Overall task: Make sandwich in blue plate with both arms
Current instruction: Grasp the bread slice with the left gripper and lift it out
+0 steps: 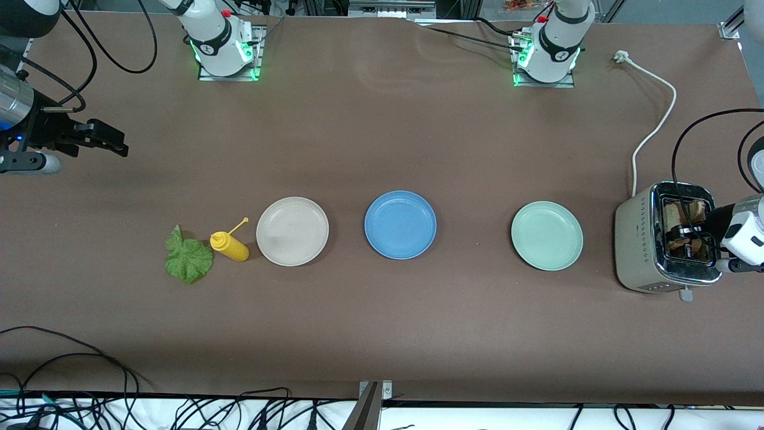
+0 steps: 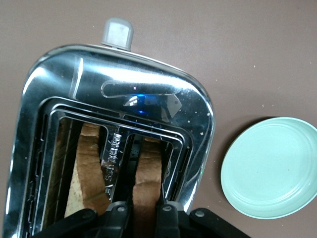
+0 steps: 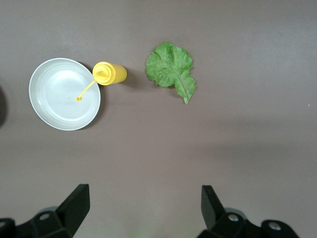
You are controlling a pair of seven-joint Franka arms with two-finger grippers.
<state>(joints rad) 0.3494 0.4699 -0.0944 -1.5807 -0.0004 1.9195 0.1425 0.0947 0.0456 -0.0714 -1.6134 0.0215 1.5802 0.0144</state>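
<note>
Both arms (image 1: 555, 42) were white with rounded joint housings, and each carried a black band near its base. Green light glowed at the foot of the 2 bases, each bolted to a metal plate, and each base bore a small red knob. Black cables looped from the upper links. The right arm's wrist showed a silver cylinder with a blue light, ending in a black right gripper (image 1: 110, 143) with 2 angular fingers. The left gripper (image 1: 695, 233) was black too, behind a white wrist block with a dark stripe.
</note>
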